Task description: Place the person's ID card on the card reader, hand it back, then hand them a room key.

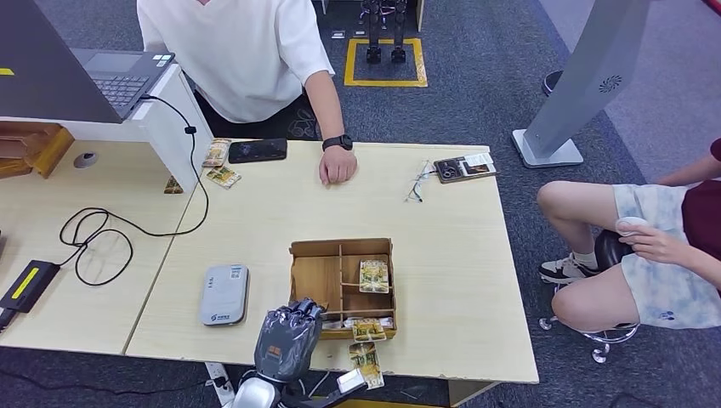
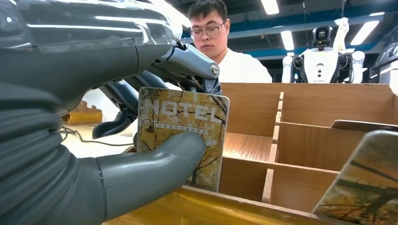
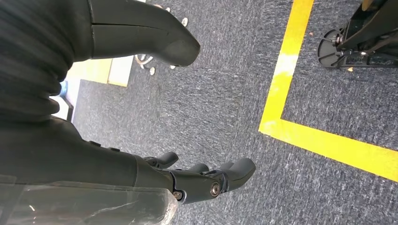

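Phone (image 1: pixel 257 150) near person's fist (image 1: pixel 337 166)

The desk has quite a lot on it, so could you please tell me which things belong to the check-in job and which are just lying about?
For the job:
left hand holding a hotel key card
wooden card box
white card reader

Lying about:
laptop
black phone
black cable
glasses
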Robot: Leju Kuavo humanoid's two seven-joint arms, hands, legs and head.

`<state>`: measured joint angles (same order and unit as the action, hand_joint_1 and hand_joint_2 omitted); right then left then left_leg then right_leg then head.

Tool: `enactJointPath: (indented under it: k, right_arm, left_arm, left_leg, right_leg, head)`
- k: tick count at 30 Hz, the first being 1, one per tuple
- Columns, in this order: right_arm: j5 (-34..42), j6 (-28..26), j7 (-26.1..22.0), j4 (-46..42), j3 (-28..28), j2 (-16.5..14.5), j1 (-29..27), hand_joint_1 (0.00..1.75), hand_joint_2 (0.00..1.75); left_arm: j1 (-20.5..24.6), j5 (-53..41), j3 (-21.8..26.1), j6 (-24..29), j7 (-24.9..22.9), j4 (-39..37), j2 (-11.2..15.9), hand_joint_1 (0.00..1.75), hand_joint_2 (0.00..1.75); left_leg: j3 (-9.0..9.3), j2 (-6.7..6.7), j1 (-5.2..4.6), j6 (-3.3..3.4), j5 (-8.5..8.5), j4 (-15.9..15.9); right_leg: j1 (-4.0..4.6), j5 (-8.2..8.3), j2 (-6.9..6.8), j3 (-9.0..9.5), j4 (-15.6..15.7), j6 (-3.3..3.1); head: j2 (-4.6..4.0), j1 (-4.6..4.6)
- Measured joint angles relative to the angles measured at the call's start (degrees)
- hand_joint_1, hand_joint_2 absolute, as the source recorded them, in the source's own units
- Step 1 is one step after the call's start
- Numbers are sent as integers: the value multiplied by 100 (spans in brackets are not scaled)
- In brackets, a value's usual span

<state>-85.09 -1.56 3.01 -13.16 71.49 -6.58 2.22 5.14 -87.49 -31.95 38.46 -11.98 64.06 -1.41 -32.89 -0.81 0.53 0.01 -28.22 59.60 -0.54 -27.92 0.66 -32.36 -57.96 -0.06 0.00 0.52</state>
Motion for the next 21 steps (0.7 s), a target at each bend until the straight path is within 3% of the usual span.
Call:
enactJointPath:
  k: [21]
  right_arm:
    - [-87, -20, -4, 0, 7, 0, -1, 0, 175]
  left_arm:
    - [-559, 67, 537, 1, 653, 1197, -30, 175, 175]
  left_leg:
    - [-2, 0, 0, 0, 0, 0]
  right_leg:
    - [0, 0, 0, -3, 0, 0]
  head:
    - [0, 1]
